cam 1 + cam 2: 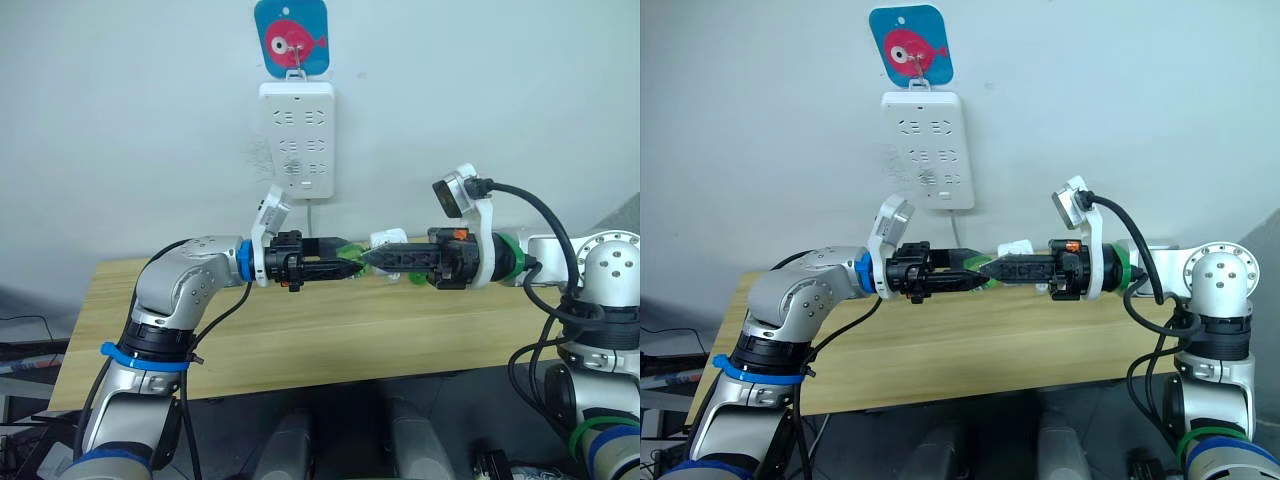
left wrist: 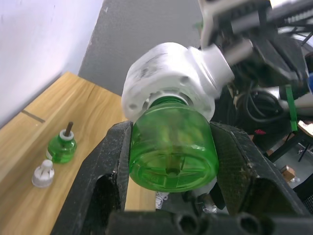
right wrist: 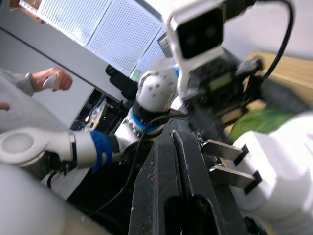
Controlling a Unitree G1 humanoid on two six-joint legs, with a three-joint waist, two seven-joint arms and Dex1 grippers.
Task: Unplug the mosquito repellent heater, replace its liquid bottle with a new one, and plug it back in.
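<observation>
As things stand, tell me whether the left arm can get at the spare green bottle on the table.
Probably not yet: the left gripper is shut on the green bottle in the heater; the spare bottle stands unobstructed.

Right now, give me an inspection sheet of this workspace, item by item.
Surface: wooden table, against the wall.
Job's things: mosquito repellent heater, unplugged, held in mid-air between the grippers with a green bottle in its base; second green bottle and a white cap on the table.
Clutter: nothing seen.
Grippers: left gripper shut on the green bottle; right gripper at the heater.
Cables: black cable on the right arm.
Surroundings: white socket strip on the wall under a fish hanger; a person's hand.
</observation>
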